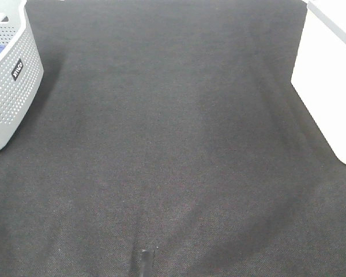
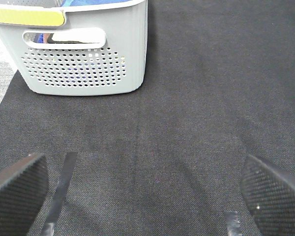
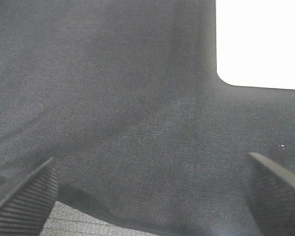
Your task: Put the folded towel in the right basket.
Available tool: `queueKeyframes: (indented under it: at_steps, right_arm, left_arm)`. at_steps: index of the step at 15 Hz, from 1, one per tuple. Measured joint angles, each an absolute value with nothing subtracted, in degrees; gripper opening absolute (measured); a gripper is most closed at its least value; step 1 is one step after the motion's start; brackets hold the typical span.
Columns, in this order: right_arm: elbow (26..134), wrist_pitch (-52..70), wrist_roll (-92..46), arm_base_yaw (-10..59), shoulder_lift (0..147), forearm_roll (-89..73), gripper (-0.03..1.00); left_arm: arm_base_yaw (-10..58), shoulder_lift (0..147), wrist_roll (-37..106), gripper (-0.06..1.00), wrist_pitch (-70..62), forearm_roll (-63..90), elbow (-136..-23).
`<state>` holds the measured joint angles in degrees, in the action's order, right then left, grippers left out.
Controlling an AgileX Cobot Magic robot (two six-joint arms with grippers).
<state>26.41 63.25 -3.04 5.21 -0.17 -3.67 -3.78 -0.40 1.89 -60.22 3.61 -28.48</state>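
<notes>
No folded towel lies on the dark mat (image 1: 173, 144). The right basket (image 1: 328, 81) is white and stands at the mat's right edge; it also shows in the right wrist view (image 3: 260, 44). The grey perforated left basket (image 1: 11, 86) stands at the far left, and in the left wrist view (image 2: 83, 64) blue cloth (image 2: 98, 2) shows at its rim. I cannot tell whether that is the towel. My left gripper (image 2: 145, 191) is open and empty over the mat, short of the grey basket. My right gripper (image 3: 147, 191) is open and empty over the mat, near the white basket.
A yellow-green strip (image 2: 24, 17) lies along the grey basket's rim. Two dark tape strips (image 2: 61, 187) lie on the mat under the left gripper. A small dark part (image 1: 144, 262) pokes in at the mat's front edge. Pale floor (image 2: 0, 73) lies beyond the mat.
</notes>
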Motion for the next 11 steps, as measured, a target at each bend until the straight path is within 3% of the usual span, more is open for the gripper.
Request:
queueKeyframes:
  at_steps: [11]
  right_arm:
    - [26.41, 63.25, -2.98, 5.21, -0.17, -3.72, 0.96]
  left_arm:
    - [-3.78, -0.4, 1.83, 0.99, -60.22, 3.61, -28.48]
